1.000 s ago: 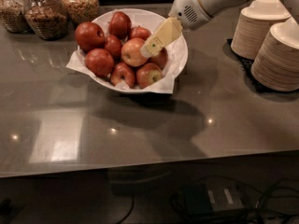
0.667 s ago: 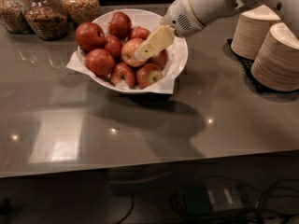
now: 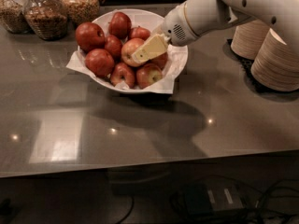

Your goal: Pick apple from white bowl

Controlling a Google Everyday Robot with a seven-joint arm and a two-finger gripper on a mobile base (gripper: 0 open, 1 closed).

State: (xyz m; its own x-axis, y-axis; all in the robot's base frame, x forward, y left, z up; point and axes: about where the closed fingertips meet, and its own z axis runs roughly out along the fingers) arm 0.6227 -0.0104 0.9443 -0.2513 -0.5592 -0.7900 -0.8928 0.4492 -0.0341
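The apple [image 3: 131,49], a pale orange-red fruit with yellowish streaks, lies near the centre of the white bowl [image 3: 148,16], ringed by darker red apples [image 3: 90,35] on crumpled white paper [image 3: 174,76]. The end effector [image 3: 141,54] rests directly over the apple's right flank, its pale yellow tip touching or all but touching the skin; whether it is apart or clamped on the fruit cannot be told from this view. Compared with the frames of a second earlier, the end effector has advanced from above the bowl's right rim downward and leftward into the pile, and the white arm [image 3: 219,10] reaches further across the bowl; the apples and the bowl lie as before. The bowl stands on the grey worktop [image 3: 140,129], with glass jars [image 3: 44,15] of grain to its left and stacked beige paper bowls [image 3: 275,59] to its right.
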